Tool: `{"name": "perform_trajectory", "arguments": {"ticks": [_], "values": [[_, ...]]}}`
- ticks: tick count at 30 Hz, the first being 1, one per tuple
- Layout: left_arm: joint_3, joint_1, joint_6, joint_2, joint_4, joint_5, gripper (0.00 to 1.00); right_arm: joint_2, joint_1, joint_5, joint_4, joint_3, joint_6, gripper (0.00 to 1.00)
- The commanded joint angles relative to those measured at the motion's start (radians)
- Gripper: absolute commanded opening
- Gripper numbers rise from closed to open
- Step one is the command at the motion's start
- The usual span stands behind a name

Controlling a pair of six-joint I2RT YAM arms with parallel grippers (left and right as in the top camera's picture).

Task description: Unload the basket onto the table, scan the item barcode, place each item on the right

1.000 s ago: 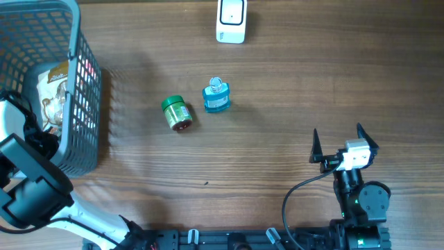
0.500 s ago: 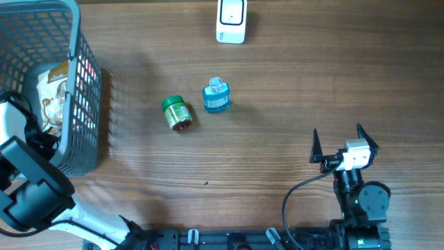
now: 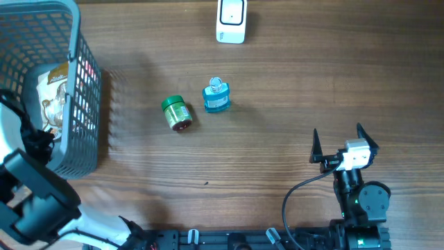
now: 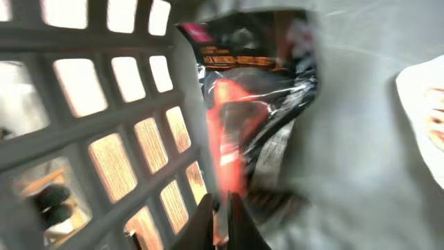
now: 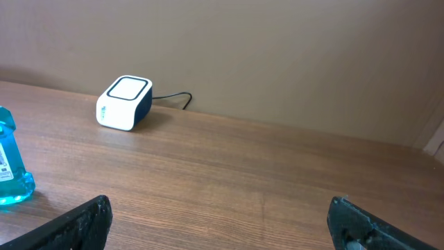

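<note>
My left gripper (image 4: 222, 221) is down inside the grey basket (image 3: 78, 55), shut beside the lower edge of a black packet (image 4: 260, 104) with a red stripe; the red part sits beyond the fingertips. From overhead, the left arm reaches into the basket at its near side (image 3: 36, 137). The white scanner (image 3: 231, 21) stands at the table's far edge and shows in the right wrist view too (image 5: 125, 103). My right gripper (image 3: 340, 148) rests at the near right, wide open with nothing between its fingers (image 5: 222, 226).
A green jar (image 3: 176, 113) lies on its side beside a blue bottle (image 3: 216, 96) mid-table; the bottle shows at the left edge (image 5: 8, 167). More packets (image 3: 54, 90) lie in the basket. The basket's grid wall (image 4: 104, 139) stands close on the left of the black packet.
My left gripper has shut, and the left arm has shifted slightly toward the near edge. The right arm has not moved.
</note>
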Motion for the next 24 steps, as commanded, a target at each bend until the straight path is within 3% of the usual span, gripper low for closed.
{"name": "perform_trajectory", "arguments": {"ticks": [1,5,6,7,8,11,14,18,22,24], "values": [[0.009,0.008,0.024,-0.056,0.010,0.040,0.04,0.000,0.001,-0.016,0.002,-0.001,-0.012,1.00],[0.008,0.008,0.023,-0.059,0.021,0.053,0.04,0.000,0.001,-0.016,0.002,-0.001,-0.012,1.00],[0.008,0.008,0.023,-0.059,0.022,0.053,0.10,0.000,0.001,-0.016,0.002,-0.001,-0.012,1.00],[0.006,0.008,0.023,-0.059,0.028,0.053,0.42,0.000,0.001,-0.016,0.002,-0.001,-0.012,1.00],[0.004,0.008,0.023,-0.059,0.033,0.053,0.55,0.000,0.001,-0.016,0.002,-0.001,-0.012,1.00],[0.003,0.008,0.023,-0.059,0.065,0.053,0.73,0.000,0.001,-0.016,0.002,-0.001,-0.012,1.00],[0.003,0.008,0.023,-0.044,0.092,0.053,0.73,0.000,0.001,-0.016,0.002,-0.001,-0.012,1.00],[-0.006,0.008,0.023,0.027,0.097,0.042,0.65,0.000,0.001,-0.016,0.003,-0.001,-0.013,1.00],[-0.018,0.009,0.015,0.093,0.101,0.037,0.50,0.000,0.001,-0.016,0.002,-0.001,-0.012,1.00],[-0.019,0.010,0.015,0.101,0.105,0.027,0.50,0.000,0.001,-0.016,0.002,-0.001,-0.013,1.00]]}}
